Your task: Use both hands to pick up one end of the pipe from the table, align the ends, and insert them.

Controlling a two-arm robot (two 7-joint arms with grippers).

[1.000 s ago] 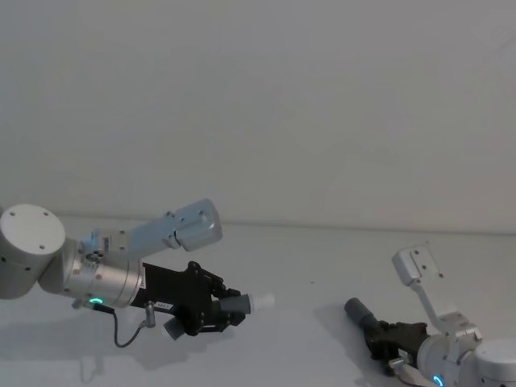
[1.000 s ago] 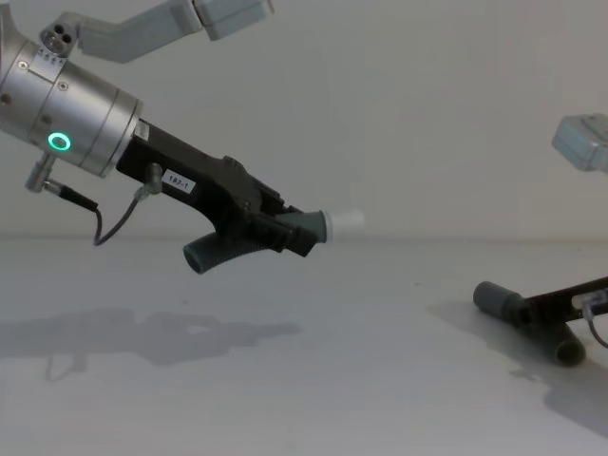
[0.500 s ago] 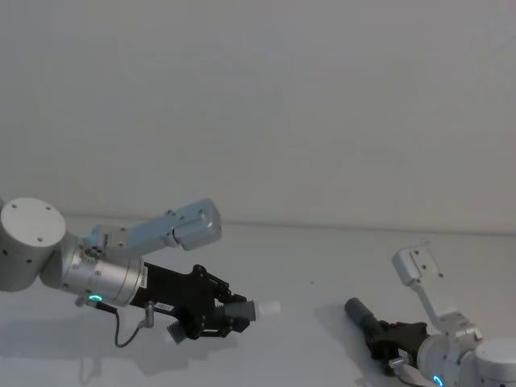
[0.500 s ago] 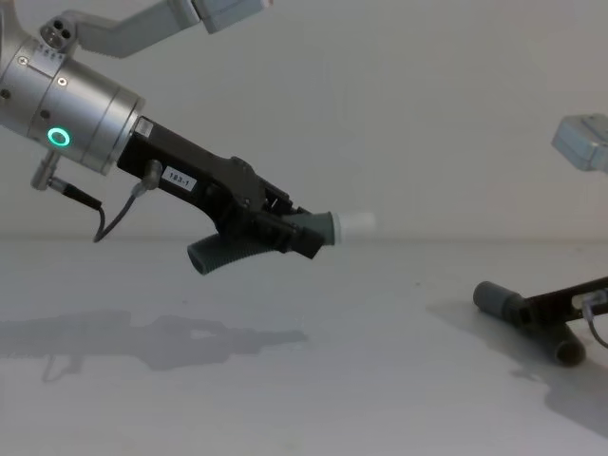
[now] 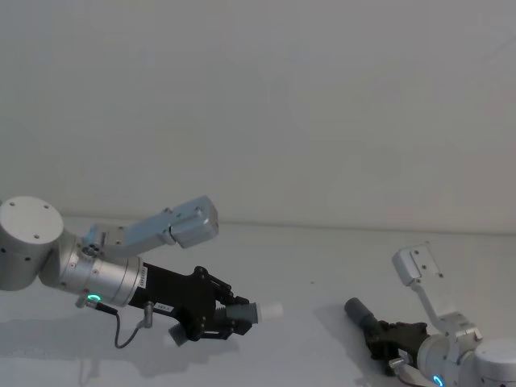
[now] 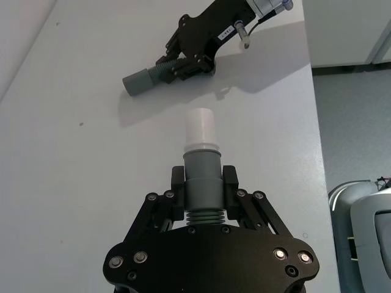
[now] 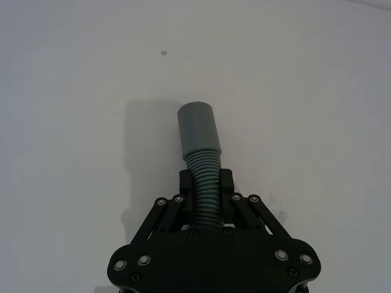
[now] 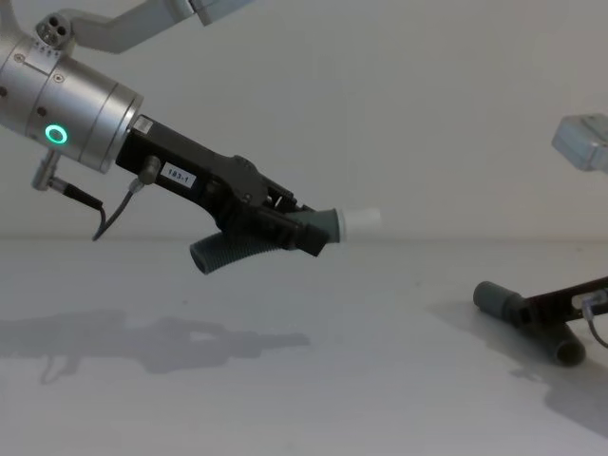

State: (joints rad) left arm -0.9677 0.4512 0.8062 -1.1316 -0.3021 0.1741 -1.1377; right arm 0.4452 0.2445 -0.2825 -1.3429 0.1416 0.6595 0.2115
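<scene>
The left gripper (image 8: pixel 309 231) has its fingers closed on the white-tipped hose piece (image 8: pixel 223 254), clamping it at the smooth grey collar where the ribs begin. The white tip (image 8: pixel 361 219) juts out past the fingertips, and the ribbed tail curves down beneath the gripper. Gripper and piece hang clear above the table (image 8: pixel 332 399), with their shadow lying below. Well ahead of that tip, the right gripper (image 7: pixel 206 182) sits low at the table, its fingers closed on the ribs of the second hose piece (image 7: pixel 201 160). Its grey cuff (image 7: pixel 198 127) sticks out beyond the fingertips, well apart from the white tip
</scene>
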